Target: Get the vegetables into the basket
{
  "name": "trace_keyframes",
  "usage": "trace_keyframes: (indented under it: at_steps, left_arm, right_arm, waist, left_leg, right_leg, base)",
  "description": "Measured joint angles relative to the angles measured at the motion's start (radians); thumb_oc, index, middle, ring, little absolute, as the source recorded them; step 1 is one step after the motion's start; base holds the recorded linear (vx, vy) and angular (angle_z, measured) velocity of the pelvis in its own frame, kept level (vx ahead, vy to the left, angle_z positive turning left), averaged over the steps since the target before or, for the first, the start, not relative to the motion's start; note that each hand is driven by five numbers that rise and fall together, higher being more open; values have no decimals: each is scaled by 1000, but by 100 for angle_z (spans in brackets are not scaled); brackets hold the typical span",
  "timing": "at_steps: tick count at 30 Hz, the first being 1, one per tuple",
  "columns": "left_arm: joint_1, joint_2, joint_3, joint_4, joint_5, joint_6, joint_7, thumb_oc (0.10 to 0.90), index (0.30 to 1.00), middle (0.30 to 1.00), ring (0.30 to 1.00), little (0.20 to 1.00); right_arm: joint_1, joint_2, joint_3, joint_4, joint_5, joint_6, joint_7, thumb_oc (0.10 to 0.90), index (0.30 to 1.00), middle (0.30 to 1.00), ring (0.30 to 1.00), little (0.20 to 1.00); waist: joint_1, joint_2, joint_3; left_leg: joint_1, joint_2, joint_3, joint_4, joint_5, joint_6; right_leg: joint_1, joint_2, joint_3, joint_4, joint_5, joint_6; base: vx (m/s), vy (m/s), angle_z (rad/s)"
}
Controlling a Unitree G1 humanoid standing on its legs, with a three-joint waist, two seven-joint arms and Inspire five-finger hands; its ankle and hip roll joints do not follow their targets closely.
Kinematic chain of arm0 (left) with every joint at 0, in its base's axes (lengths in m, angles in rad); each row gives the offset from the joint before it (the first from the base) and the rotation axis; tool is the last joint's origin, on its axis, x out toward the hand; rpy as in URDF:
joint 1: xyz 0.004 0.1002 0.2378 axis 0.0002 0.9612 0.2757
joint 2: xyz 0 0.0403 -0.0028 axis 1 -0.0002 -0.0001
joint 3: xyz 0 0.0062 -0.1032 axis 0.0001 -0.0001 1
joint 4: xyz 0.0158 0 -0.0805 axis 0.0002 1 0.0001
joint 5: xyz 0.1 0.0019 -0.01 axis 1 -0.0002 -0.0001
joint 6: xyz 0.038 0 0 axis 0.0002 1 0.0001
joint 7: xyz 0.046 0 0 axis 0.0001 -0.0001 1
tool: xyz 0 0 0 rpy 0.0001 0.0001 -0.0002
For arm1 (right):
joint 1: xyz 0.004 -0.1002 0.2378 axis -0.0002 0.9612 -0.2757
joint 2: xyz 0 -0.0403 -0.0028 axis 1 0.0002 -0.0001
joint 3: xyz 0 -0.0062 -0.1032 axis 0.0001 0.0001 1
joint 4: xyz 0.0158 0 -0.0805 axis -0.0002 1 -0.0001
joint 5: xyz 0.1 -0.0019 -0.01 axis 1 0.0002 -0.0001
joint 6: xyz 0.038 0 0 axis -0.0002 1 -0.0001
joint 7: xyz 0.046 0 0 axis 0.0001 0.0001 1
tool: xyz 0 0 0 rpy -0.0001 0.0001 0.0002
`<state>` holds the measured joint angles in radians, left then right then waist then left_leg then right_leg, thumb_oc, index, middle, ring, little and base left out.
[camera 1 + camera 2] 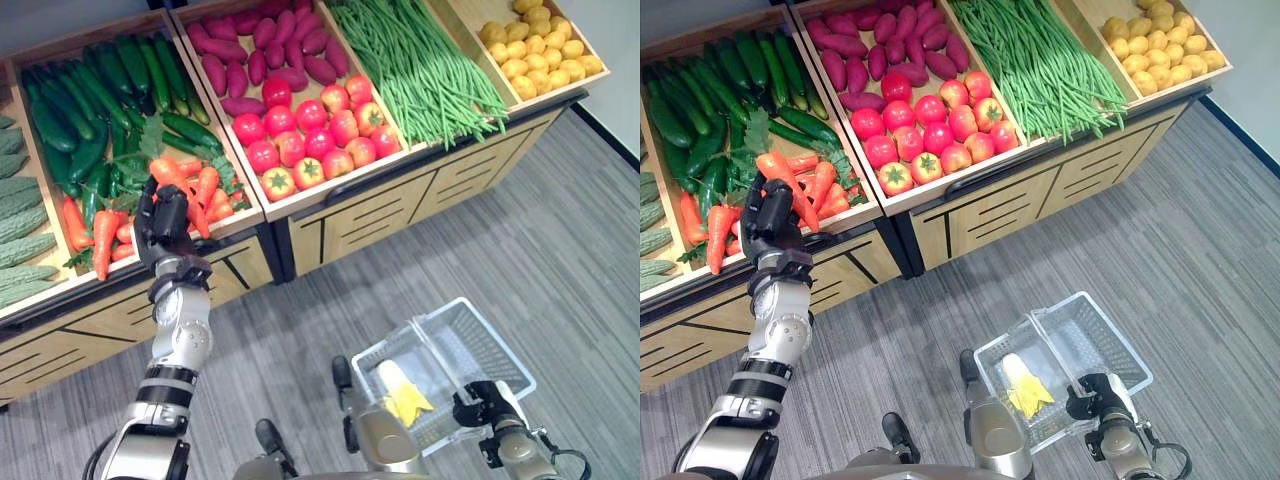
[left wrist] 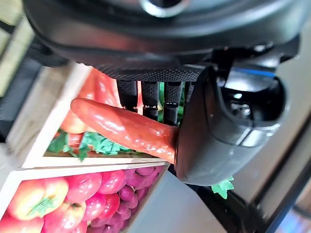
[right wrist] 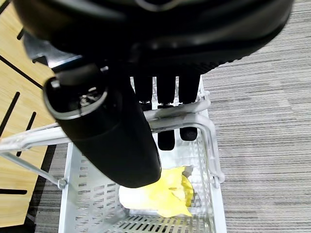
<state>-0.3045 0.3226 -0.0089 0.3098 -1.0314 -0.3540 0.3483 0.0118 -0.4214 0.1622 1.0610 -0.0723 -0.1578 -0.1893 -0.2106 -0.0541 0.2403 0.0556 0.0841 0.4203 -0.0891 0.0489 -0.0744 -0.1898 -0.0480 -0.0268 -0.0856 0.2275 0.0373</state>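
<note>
My left hand (image 1: pixel 160 230) is over the front of the carrot bin, shut on an orange carrot (image 2: pixel 121 128) (image 1: pixel 178 188) that sticks up past its fingers. More carrots (image 1: pixel 105 238) with green tops lie in that bin beneath it. My right hand (image 1: pixel 482 404) is at the lower right, fingers curled round the handle (image 3: pixel 180 115) of a white plastic basket (image 1: pixel 490 345) held above the floor. Inside the basket lies a white-stalked cabbage with yellow leaves (image 1: pixel 400 392) (image 3: pixel 165 196).
A wooden produce stand (image 1: pixel 350 215) runs across the back with cucumbers (image 1: pixel 80 110), tomatoes (image 1: pixel 310 135), purple sweet potatoes (image 1: pixel 265 50), green beans (image 1: pixel 420 65) and yellow potatoes (image 1: pixel 535 45). Bitter gourds (image 1: pixel 18 225) lie at the far left. Grey carpet floor (image 1: pixel 500 250) lies before the stand.
</note>
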Motion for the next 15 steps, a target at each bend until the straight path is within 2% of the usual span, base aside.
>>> trace_keyframes:
  at_steps: [4,7,15]
  left_arm:
    - [53,-41,-5,-31,-91,-3,-49,400,300,300,300,300]
    - [60,-41,-25,-42,-117,-5,-76,400,300,300,300,300]
    - [101,-37,-108,-101,-128,2,-147,400,300,300,300,300]
  right_arm:
    - [9,0,0,-1,0,0,11,400,300,300,300,300]
    - [10,0,0,11,0,2,11,400,300,300,300,300]
    - [42,1,-30,34,0,17,17,400,300,300,300,300]
  waist:
    - [-1,5,-15]
    - [2,7,-18]
    - [-2,25,-48]
  left_leg:
    - [13,0,0,0,0,0]
    - [17,-1,-1,-3,0,0]
    - [36,-3,3,0,-2,3]
  right_leg:
    - [13,0,0,0,-1,1]
    - [18,-1,0,0,-2,2]
    - [34,-1,5,0,-2,2]
  base:
    - [0,0,0]
    - [0,0,0]
    - [-2,27,-1]
